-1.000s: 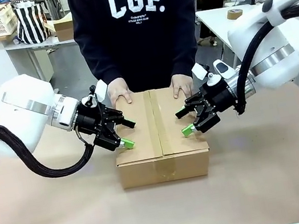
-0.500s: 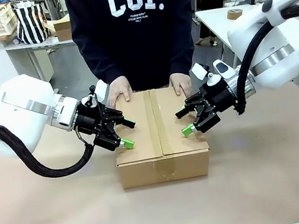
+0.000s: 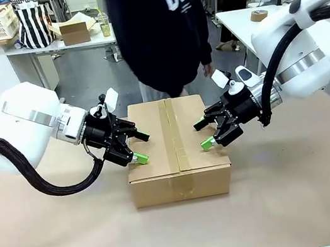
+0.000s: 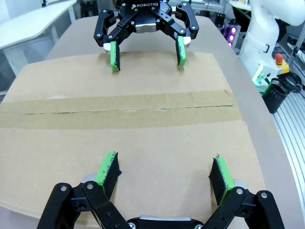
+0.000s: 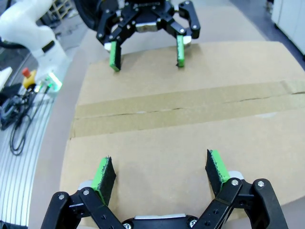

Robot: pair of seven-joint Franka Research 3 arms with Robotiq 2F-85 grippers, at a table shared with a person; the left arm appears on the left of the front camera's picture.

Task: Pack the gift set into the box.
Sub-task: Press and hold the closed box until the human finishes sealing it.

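— What is the box (image 3: 173, 141) like?
— Plain brown corrugated card, matte and rectangular. Its flaps are shut flat, with a smooth strip of brown tape along the centre seam. It sits mid-table (image 3: 304, 188), between the two arms.
— And the grippers?
— The left gripper (image 3: 141, 146) is spread wide over the box's left edge and holds nothing. The right gripper (image 3: 202, 133) does the same on the other side, its green pads facing the left one's. I cannot tell whether the pads touch the card.
— Anything changed?
— The person (image 3: 161, 28) had both hands on the far edge a moment ago. Now the hands are off and the person has turned aside. Neither arm has moved.
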